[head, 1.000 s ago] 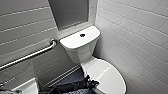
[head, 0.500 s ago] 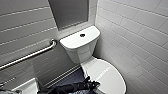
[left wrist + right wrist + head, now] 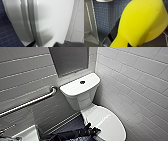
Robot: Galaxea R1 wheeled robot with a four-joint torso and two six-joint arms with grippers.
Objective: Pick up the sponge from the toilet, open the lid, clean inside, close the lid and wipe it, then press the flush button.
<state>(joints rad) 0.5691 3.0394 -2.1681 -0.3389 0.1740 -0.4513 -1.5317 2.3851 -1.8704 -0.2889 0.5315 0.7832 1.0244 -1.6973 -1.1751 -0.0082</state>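
At the right gripper (image 3: 128,44), one yellow sponge (image 3: 142,21) sat pinched between the fingers, above blue floor tiles (image 3: 106,16). One dark robot arm (image 3: 75,134) overlapped the near edge of the single toilet (image 3: 82,100), whose one lid (image 3: 107,122) lay shut. Beyond, one flush button (image 3: 82,82) sat mid-tank. One steel grab bar (image 3: 30,103) ran along the wall beside it.
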